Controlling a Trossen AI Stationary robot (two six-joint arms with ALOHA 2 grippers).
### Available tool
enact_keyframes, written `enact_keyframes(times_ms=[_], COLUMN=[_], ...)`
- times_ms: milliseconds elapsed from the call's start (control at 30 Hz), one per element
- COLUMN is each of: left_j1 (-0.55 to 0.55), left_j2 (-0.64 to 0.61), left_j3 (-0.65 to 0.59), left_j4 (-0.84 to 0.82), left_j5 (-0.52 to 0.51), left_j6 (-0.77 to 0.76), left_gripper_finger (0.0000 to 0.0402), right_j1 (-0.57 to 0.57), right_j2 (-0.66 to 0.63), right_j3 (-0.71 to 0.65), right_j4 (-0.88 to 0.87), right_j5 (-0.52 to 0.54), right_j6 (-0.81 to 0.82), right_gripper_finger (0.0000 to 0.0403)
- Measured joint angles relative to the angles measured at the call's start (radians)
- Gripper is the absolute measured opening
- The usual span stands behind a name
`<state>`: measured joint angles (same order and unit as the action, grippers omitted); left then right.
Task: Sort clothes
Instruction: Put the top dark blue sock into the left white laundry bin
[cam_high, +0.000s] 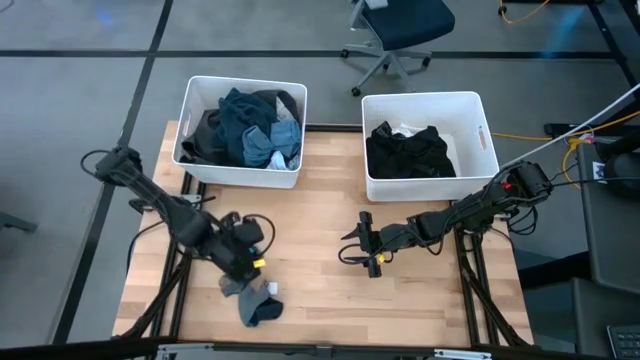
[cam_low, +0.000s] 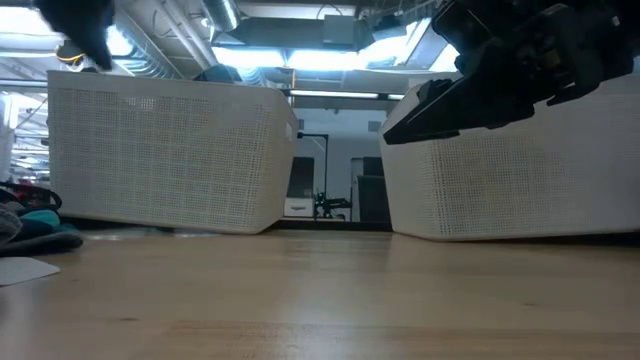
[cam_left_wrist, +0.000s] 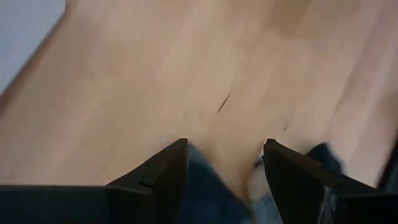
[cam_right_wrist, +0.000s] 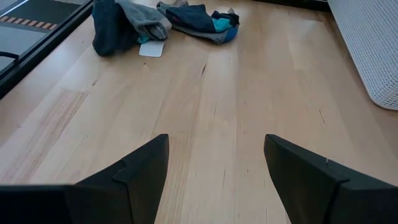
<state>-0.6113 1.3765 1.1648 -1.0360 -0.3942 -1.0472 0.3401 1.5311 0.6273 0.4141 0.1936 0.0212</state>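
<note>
Two bins filled, a few small clothes left on the tabletop

Two white bins sit at the far edge of the wooden tabletop (cam_high: 320, 200). The left bin (cam_high: 195, 95) holds a heap of dark grey, teal and pale blue clothes (cam_high: 250, 130), piled up to the rim. The right bin (cam_high: 480, 110) holds black clothes (cam_high: 408, 152) with a bit of white fabric showing at the back.

Near the front left corner of the tabletop lies a small pile of grey-blue socks (cam_high: 255, 298), with a small white tag just beside it. The right wrist view shows the same pile (cam_right_wrist: 161, 22) across the wood: dark grey and grey pieces, plus one with a teal patch.

The left hand (cam_high: 243, 262) hangs well above that pile, at its far edge, fingers (cam_left_wrist: 165, 171) spread apart. Blue fabric shows between and below them in the left wrist view; they do not touch it, and nothing is gripped.

The right hand (cam_high: 362, 245) hovers over bare wood near the middle of the tabletop, in front of the right bin and well apart from the socks. Its fingers (cam_right_wrist: 146, 168) stand wide and released, holding nothing.
</note>
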Motion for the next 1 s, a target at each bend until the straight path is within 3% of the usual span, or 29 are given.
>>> enact_keyframes(times_ms=[300, 767, 1000], left_j1=[-0.06, -0.11, -0.11], left_j2=[0.128, 0.132, 0.132], left_j3=[-0.055, -0.247, -0.344], left_j4=[-0.072, 0.061, 0.258], left_j5=[0.103, 0.193, 0.241], left_j6=[-0.158, -0.33, -0.337], left_gripper_finger=[0.0196, 0.0195, 0.0195], right_j1=[0.0, 0.0, 0.0], right_j2=[0.0, 0.0, 0.0], right_j3=[0.0, 0.0, 0.0], right_j4=[0.0, -0.002, -0.002], right_j5=[0.0, 0.0, 0.0], right_j6=[0.0, 0.0, 0.0], right_gripper_finger=[0.0264, 0.0264, 0.0264])
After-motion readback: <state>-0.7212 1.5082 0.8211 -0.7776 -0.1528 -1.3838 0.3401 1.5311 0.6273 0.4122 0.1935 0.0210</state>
